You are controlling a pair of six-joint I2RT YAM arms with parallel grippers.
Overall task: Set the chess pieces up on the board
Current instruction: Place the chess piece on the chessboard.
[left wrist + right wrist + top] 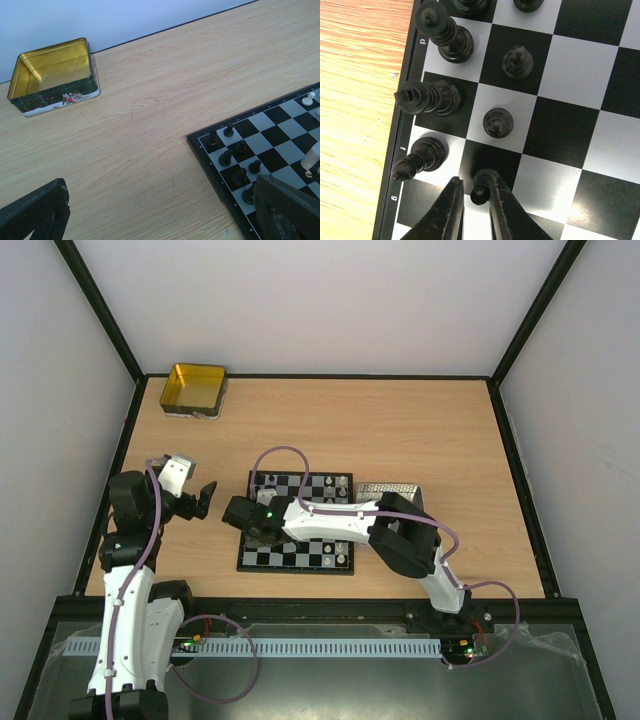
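The board lies mid-table with small black and white pieces on it. My right gripper hovers low over its left side. In the right wrist view its jaws stand slightly apart around a black pawn that stands on a black square. The pawn rests against the right finger, with a thin gap to the left finger. Other black pieces stand along the board's left edge. My left gripper is open and empty, left of the board, above bare wood.
A gold-yellow tin sits open at the far left corner and also shows in the left wrist view. A grey metal tray lies against the board's right side. Black frame rails border the table.
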